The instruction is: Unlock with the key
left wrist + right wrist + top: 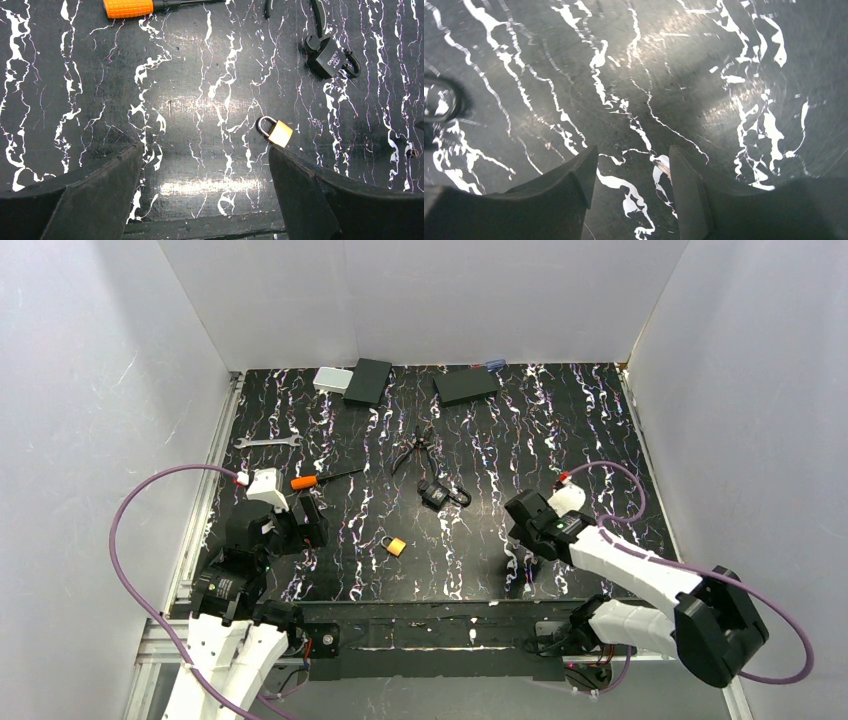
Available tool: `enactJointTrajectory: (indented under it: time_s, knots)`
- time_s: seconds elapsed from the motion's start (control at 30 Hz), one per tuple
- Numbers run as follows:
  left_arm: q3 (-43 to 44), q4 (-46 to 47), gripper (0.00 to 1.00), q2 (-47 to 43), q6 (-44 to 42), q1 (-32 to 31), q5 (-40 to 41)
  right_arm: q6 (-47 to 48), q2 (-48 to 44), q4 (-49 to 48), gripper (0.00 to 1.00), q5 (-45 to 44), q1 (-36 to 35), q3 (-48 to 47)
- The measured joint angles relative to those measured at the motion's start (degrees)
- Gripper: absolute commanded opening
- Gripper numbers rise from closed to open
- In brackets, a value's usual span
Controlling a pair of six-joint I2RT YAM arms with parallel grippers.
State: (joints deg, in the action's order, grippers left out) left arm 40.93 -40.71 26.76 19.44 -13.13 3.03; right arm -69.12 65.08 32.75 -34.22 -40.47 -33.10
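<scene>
A small brass padlock [396, 545] lies on the black marbled table, its shackle to the left. In the left wrist view the brass padlock [277, 132] sits just beyond my right fingertip. My left gripper [205, 149] hangs wide open over bare table, holding nothing. My right gripper [633, 152] is low over the table at the right [518, 575], jaws apart. A thin shiny sliver [663, 164] lies against its right finger. I cannot tell whether that is the key. A blurred dark ring [438, 100] shows at the left edge.
A black padlock [440, 494] lies mid-table, with pliers [412, 450] behind it. An orange-handled screwdriver [303, 482] and a wrench [268, 442] lie at the left. Two black boxes [368, 381] [466, 385] and a grey box [330, 379] stand at the back wall.
</scene>
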Motion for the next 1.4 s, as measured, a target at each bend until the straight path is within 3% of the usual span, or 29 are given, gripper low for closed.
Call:
enactJointTrajectory:
  time_s: [0.17, 0.3, 0.47, 0.6, 0.7, 0.8, 1.03, 1.2, 1.4]
  knots:
    - [0.0, 0.0, 0.96, -0.1, 0.0, 0.0, 0.0, 11.2, -3.7, -1.6, 0.71, 1.6, 0.0, 0.0]
    - [0.0, 0.0, 0.96, -0.2, 0.0, 0.0, 0.0, 16.8, -2.0, -1.5, 0.67, 2.8, 0.0, 0.0]
    - [0.0, 0.0, 0.96, -0.3, 0.0, 0.0, 0.0, 21.6, 5.5, -1.8, 0.51, 5.3, 0.0, -0.3]
    - [0.0, 0.0, 0.96, -0.4, 0.0, 0.0, 0.2, 23.8, 6.4, -3.5, 0.38, 7.4, 0.4, -0.9]
    - [0.0, 0.0, 0.96, -0.4, 0.0, 0.0, 0.2, 24.5, 6.5, -4.3, 0.36, 8.6, 0.5, -0.9]
    - [0.0, 0.0, 0.96, -0.4, 0.0, 0.0, 0.2, 24.7, 6.5, -4.6, 0.38, 9.2, 0.6, -0.9]
    - [0.0, 0.0, 0.96, -0.5, 0.0, 0.0, 0.2, 22.7, 5.2, -0.7, 0.54, 8.2, 0.7, -0.7]
    - [0.0, 0.0, 0.96, -0.6, -0.2, 0.0, 0.2, 17.9, 2.3, 4.4, 0.78, 5.2, 0.7, -0.7]
    - [-0.1, 0.0, 0.96, -1.2, -0.2, 0.0, 0.2, 13.6, -6.3, 6.3, 0.71, 3.3, 0.7, 0.3]
